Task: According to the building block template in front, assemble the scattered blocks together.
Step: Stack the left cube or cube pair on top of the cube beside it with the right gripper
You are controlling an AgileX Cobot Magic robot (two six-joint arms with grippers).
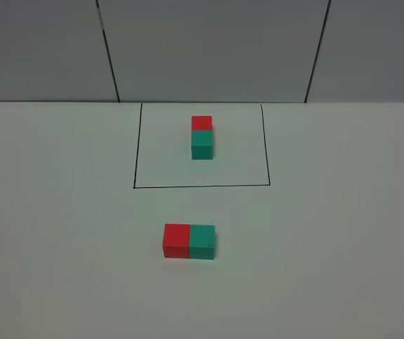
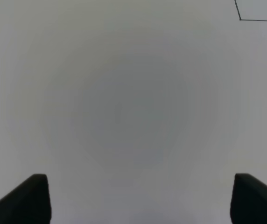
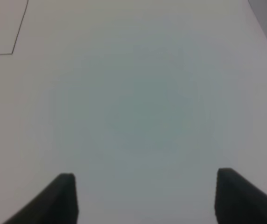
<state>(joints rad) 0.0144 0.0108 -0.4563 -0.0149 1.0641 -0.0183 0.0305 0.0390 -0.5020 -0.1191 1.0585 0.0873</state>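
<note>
Red block (image 1: 176, 240) and teal block (image 1: 203, 241), touching, axis crosswise unlike the fore-aft template (image 1: 202, 138), lie between left claw (image 2: 140, 177) and right claw (image 3: 146, 174), both spread and empty; nearer arm unclear.

On the left tool (image 2: 140, 196), two fingers (image 2: 26, 205) are visible, both plain matte black, wedge-shaped, broad at the base and narrowing to blunt, squared tips with slightly rounded corners. The right tool (image 3: 145, 196) has the same matte black fingers (image 3: 54, 203) with the same tapered form and flat-cut ends. Blur softens the edges, and finer surface detail cannot be made out.
</note>
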